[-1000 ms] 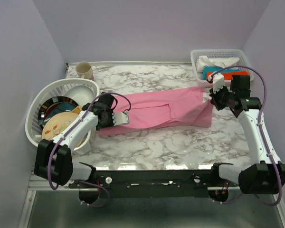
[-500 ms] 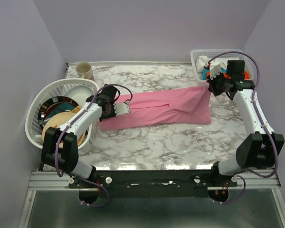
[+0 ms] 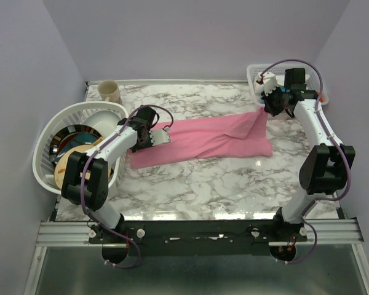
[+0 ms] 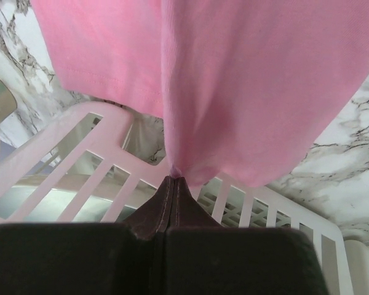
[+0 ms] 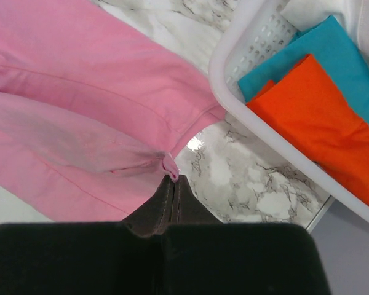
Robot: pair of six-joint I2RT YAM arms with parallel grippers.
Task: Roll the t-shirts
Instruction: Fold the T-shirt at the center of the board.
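t-shirt [image 3: 203, 140] mid-table, stretched left to right | my left gripper [image 3: 165, 137] clenched on its left end | my right gripper [image 3: 262, 109] clenched on its right corner near basket [image 3: 253, 77] | both ends just carried farther back, strip narrower | probably still folding, roll not started

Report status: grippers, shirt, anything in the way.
Left gripper, right gripper shut, each pinching an end of the light-pink fabric t-shirt. Folded lengthwise, not rolled. Beside left gripper: white slatted plastic basket.
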